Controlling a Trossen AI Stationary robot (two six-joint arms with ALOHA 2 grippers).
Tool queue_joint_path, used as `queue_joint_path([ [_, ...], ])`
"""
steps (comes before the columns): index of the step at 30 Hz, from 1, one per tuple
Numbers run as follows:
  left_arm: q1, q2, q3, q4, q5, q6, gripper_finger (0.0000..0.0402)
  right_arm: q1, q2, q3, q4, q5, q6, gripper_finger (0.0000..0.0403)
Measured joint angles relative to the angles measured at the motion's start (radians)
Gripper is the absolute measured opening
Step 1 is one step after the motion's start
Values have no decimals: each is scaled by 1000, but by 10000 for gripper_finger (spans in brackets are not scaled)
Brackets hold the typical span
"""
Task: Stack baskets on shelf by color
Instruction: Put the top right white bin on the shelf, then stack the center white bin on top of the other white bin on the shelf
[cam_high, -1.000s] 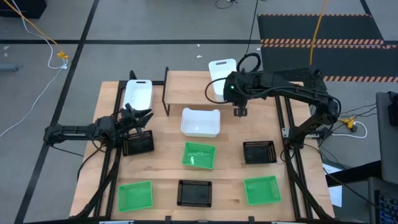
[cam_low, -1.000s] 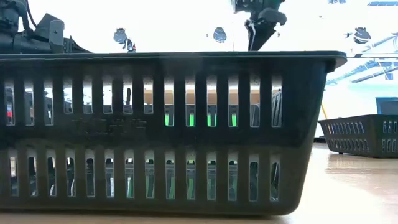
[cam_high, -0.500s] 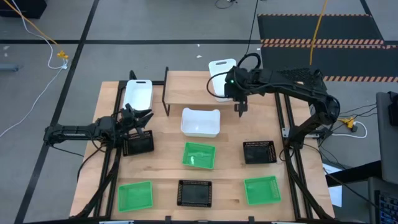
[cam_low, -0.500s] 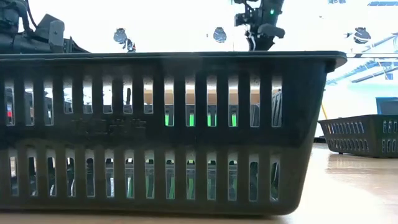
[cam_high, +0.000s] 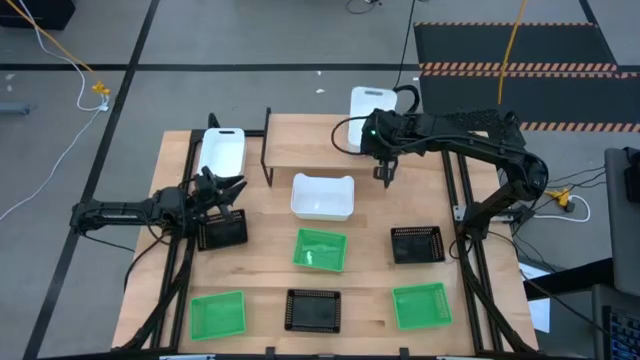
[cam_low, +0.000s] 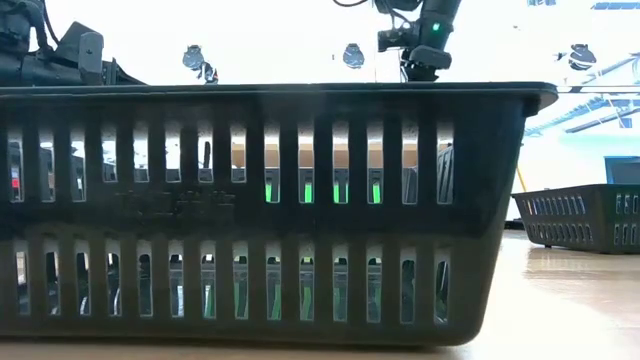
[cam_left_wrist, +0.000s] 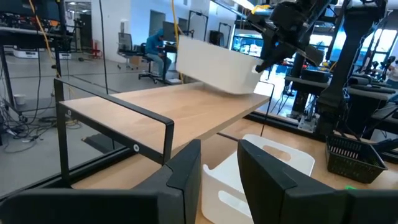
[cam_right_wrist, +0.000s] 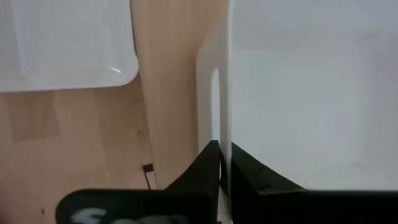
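My right gripper (cam_high: 385, 172) is over the right part of the light-wood shelf (cam_high: 310, 150), shut on a white basket (cam_high: 366, 108). In the left wrist view that basket (cam_left_wrist: 214, 62) rests on the shelf board (cam_left_wrist: 186, 109). My left gripper (cam_high: 222, 200) waits at the table's left, open, with nothing between its fingers (cam_left_wrist: 221, 180). It stands just beyond a black basket (cam_high: 222, 232). A second white basket (cam_high: 322, 196) rests on the table in front of the shelf. A third (cam_high: 224, 150) lies left of it. My right gripper pinches the white basket's short end wall (cam_right_wrist: 225, 134) by its upper rim, beside the handle slot. One finger is inside the basket and one outside. The fingers come from above, pointing down. The basket is resting on the shelf and slightly tilted.
Green baskets lie at the table's middle (cam_high: 320, 250), near left (cam_high: 217, 313) and near right (cam_high: 420, 305). Black ones lie at right (cam_high: 417, 243) and near middle (cam_high: 313, 310). The latter fills the low view (cam_low: 270, 210). One person sits in the room beyond.
My right gripper has sunk and drawn a little toward the table's far edge. The white basket has shifted with it toward the far right, still on the shelf board. My left arm has kept still.
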Motion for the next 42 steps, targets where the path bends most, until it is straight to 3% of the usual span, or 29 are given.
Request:
queue_joint_path([
  [6, 0, 0, 0, 0, 0, 0, 106, 2, -18, -1, 0, -15, 0, 5],
  [11, 0, 0, 0, 0, 0, 1, 106, 9, -33, -1, -8, -106, 9, 4],
  [20, 0, 0, 0, 0, 0, 2, 106, 33, -32, 0, 2, -105, 22, 9],
  [34, 0, 0, 0, -1, 0, 4, 106, 39, -47, 0, 9, -68, 22, 94],
  [42, 0, 0, 0, -4, -1, 3, 106, 174, -157, -2, 55, -81, 69, 137],
])
